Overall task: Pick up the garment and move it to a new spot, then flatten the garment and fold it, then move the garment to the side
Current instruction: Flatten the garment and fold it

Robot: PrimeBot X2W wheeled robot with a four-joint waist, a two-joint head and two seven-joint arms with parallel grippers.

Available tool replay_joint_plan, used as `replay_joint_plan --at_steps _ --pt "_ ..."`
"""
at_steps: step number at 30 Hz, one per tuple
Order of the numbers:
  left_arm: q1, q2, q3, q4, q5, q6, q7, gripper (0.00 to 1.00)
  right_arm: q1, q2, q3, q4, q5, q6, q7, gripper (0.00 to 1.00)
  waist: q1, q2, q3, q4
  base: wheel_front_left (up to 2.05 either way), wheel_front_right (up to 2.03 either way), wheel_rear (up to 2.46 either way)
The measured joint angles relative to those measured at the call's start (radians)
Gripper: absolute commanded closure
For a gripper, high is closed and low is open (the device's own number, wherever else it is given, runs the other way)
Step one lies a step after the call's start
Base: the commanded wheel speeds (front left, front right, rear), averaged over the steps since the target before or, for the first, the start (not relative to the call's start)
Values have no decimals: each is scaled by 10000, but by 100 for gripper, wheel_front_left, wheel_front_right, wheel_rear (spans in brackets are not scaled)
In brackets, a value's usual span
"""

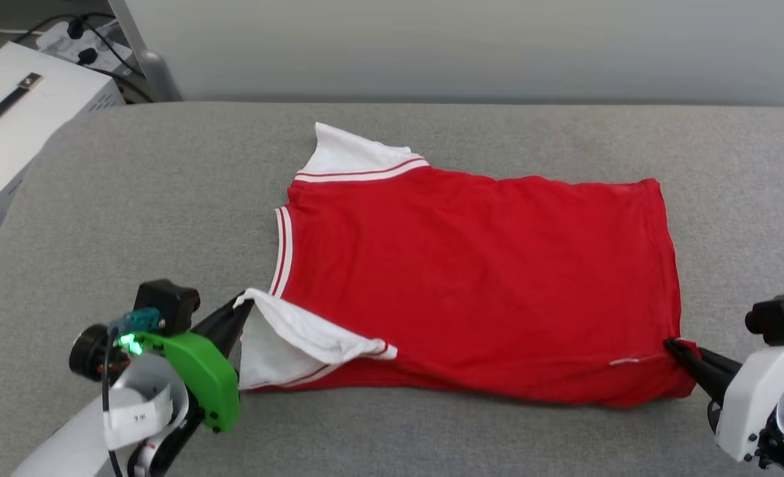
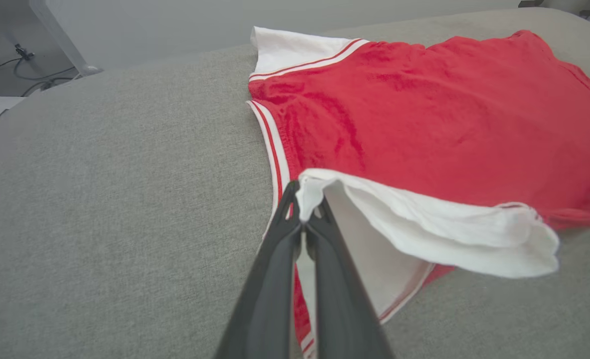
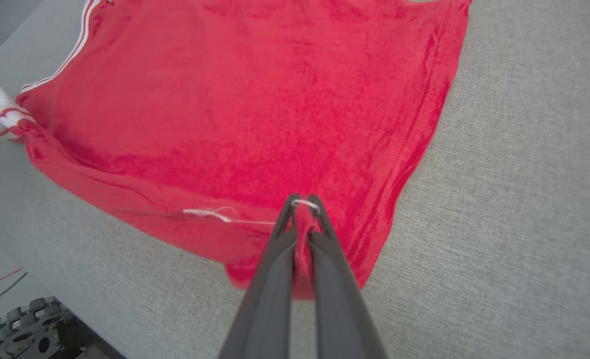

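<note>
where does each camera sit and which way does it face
Head view: on the head, looking forward and down at the red thin-fabric jersey with white sleeves on the grey fabric surface; left gripper lower left, right gripper lower right.
Left wrist view: on the left wrist, looking along its fingers, shut on a white sleeve.
Right wrist view: on the right wrist, along its fingers, shut on the red hem corner; a wheel lower left.
Shared: both wrist views show the jersey's striped trim.
</note>
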Motion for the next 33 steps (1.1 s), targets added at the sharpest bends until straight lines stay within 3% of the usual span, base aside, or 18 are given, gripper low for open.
replay_joint_plan --at_steps 2,12,22,32,33 --pt "-1009 -148 -6 817 102 -477 98 100 -427 180 -125 10 -136 0 192 100 0 0 413 -79 0 0 0" --pt "-2615 -696 -236 2932 159 -1248 50 100 -2026 522 -226 581 -487 0 309 100 1 0 1332 -291 0 0 0" --pt "-3630 -1252 -711 4656 121 -1507 -280 100 -3707 583 600 2069 -790 0 449 100 1 0 2112 -307 0 0 0" --pt "-3992 -1616 -1785 5777 -627 -1549 -591 100 -4179 662 1651 3223 -744 0 52 100 1 0 2278 -268 0 0 0" --pt "-4019 -1628 -1868 5850 -709 -1549 -635 96 -4216 675 1703 3290 -738 0 -25 100 1 0 2260 -271 0 0 0"
